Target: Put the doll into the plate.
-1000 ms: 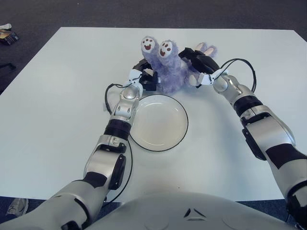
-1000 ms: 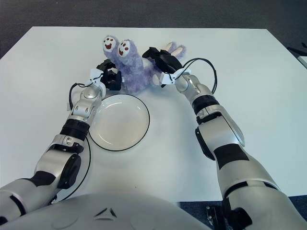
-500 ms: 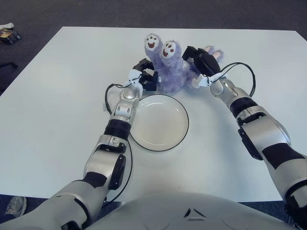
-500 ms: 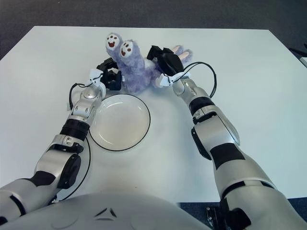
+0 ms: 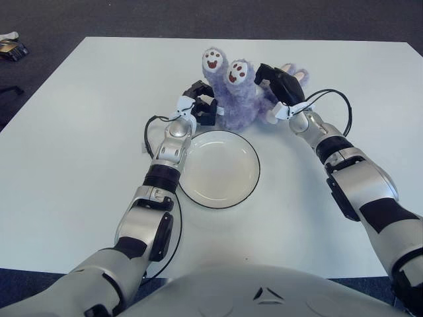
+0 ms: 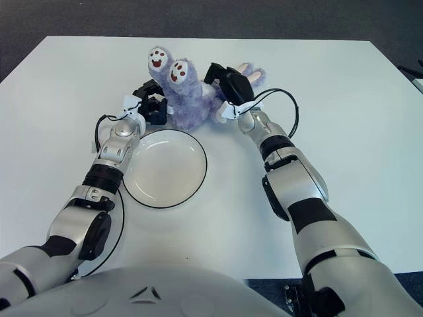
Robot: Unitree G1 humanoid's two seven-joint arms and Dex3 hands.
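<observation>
doll [image 5: 232, 99] clamped in right hand [image 5: 277, 86], seemingly just beyond plate [image 5: 251, 188] rim.

Purple plush doll [image 5: 236, 99] feet-up, just beyond empty white plate [image 5: 219, 168]

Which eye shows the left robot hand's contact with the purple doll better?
Right eye view: the left robot hand meets the fluffy purple plush doll more openly. Left eye view shows the same contact, slightly more crowded.

Fuzzy plush doll [image 5: 234, 99], glossy smooth plate [image 5: 198, 198], matt white table [image 5: 73, 145]
</observation>
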